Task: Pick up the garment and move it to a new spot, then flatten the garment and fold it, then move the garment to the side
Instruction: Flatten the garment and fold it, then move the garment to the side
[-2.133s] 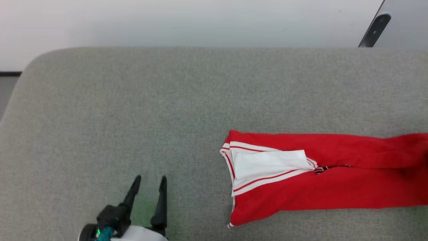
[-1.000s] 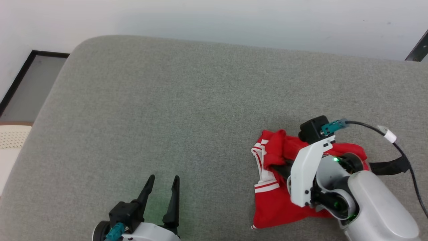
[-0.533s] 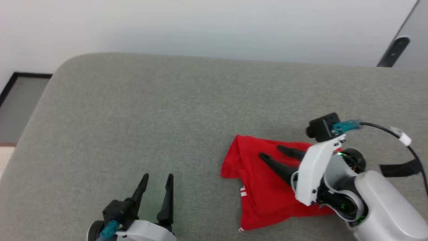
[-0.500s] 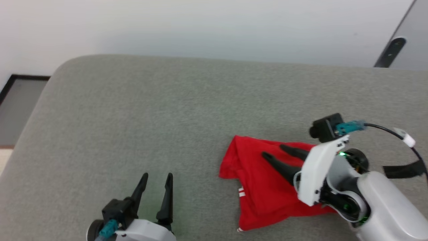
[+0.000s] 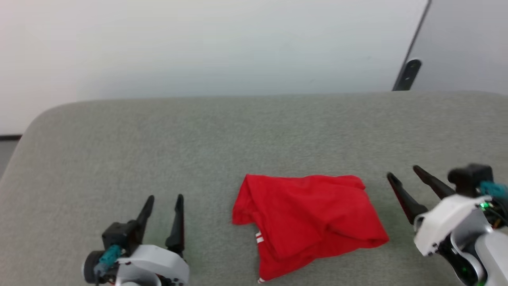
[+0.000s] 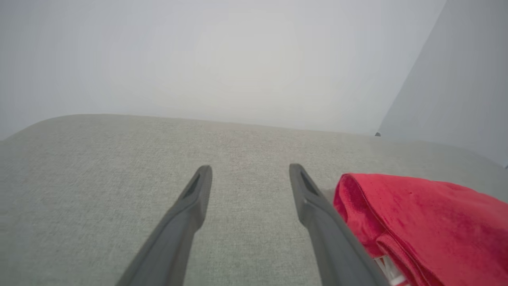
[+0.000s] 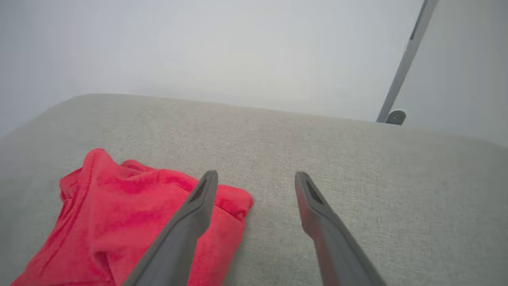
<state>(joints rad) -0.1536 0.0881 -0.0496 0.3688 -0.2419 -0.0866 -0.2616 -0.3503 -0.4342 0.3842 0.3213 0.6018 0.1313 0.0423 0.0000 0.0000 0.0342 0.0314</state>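
Garment [image 5: 309, 222] folded on grey surface [image 5: 198, 139] | left fingers [image 5: 176, 226] apart, empty, pointing forward | right fingers [image 5: 406, 197] apart, seemingly clear of garment

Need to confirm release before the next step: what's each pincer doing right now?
Left pincer: open, holding nothing.
Right pincer: open, holding nothing; shirt lies on the surface between them.
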